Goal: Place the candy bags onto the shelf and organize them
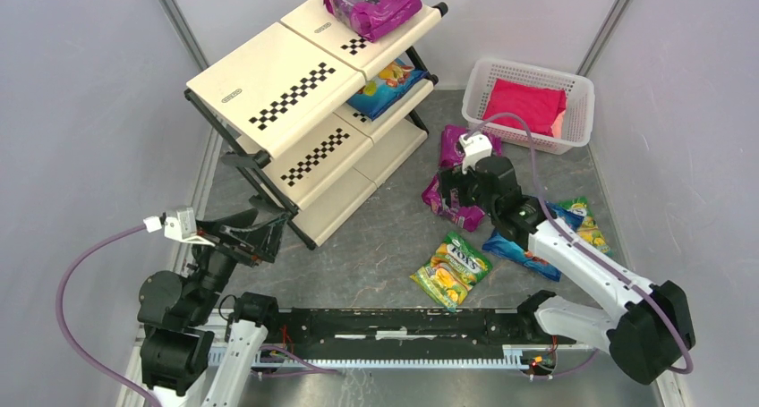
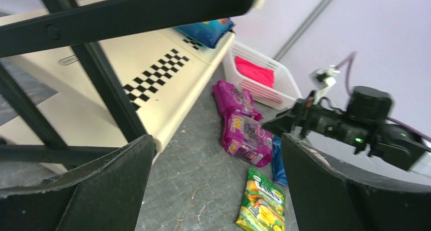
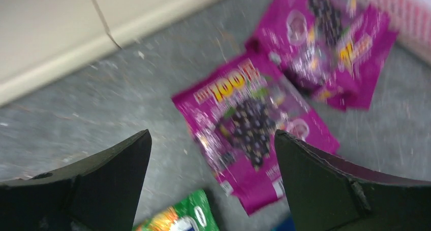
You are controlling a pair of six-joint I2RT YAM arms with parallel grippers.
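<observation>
One magenta candy bag (image 3: 251,139) lies flat directly beneath your right gripper (image 3: 212,134). Jaws stand fully apart, empty. Expect light, soft, slippery film; pinch across the puffed middle, not a sealed edge.

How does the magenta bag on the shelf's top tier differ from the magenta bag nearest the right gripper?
The top-tier magenta bag already sits on the shelf; the table magenta bag lies flat on the table. The top-tier magenta bag has no arm near it; the table magenta bag lies under the open right gripper. Both are magenta with grape pictures.
</observation>
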